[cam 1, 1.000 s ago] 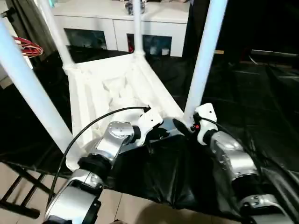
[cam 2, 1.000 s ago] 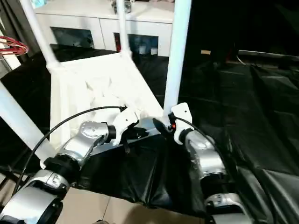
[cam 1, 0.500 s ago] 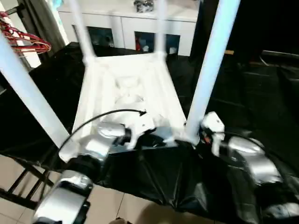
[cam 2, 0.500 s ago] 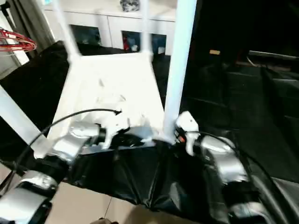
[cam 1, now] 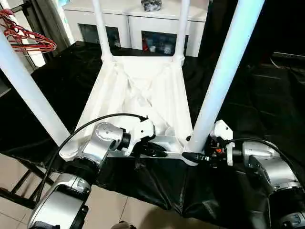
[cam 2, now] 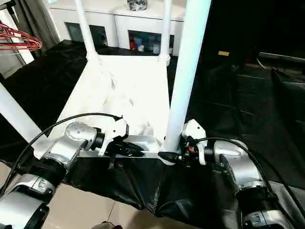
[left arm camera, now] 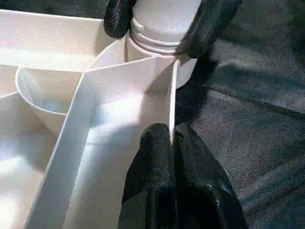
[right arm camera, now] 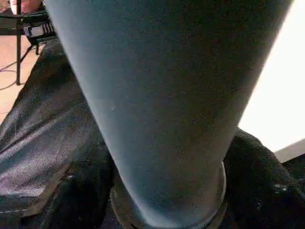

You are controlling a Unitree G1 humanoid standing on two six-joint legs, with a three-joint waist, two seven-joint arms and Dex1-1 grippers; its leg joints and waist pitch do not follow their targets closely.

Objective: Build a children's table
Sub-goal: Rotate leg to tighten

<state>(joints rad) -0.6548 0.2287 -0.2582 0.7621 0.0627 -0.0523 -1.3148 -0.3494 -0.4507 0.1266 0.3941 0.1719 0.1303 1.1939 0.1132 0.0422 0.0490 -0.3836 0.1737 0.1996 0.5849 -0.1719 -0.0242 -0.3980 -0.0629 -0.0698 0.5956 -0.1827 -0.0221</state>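
Your left gripper (cam 1: 159, 151) has its jaws pinched on the near rim of the inverted tabletop (cam 1: 143, 90), steadying it at six o'clock while your right gripper (left arm camera: 157, 21) clasps the near-right leg (cam 1: 224, 71) at its socket.

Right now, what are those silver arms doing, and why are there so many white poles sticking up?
The silver arms belong to a robot, and two pictures come from cameras on its head, looking down. The other two come from small cameras on its wrists.

On the black cloth lies a children's table upside down: the white tabletop with its four legs pointing up. Those are your poles.

The left gripper has its black fingers pinched shut on the thin near edge of the tabletop. The right gripper has its two fingers on either side of the bottom of the near right leg, right where it enters its round corner socket. I cannot tell how hard it squeezes.
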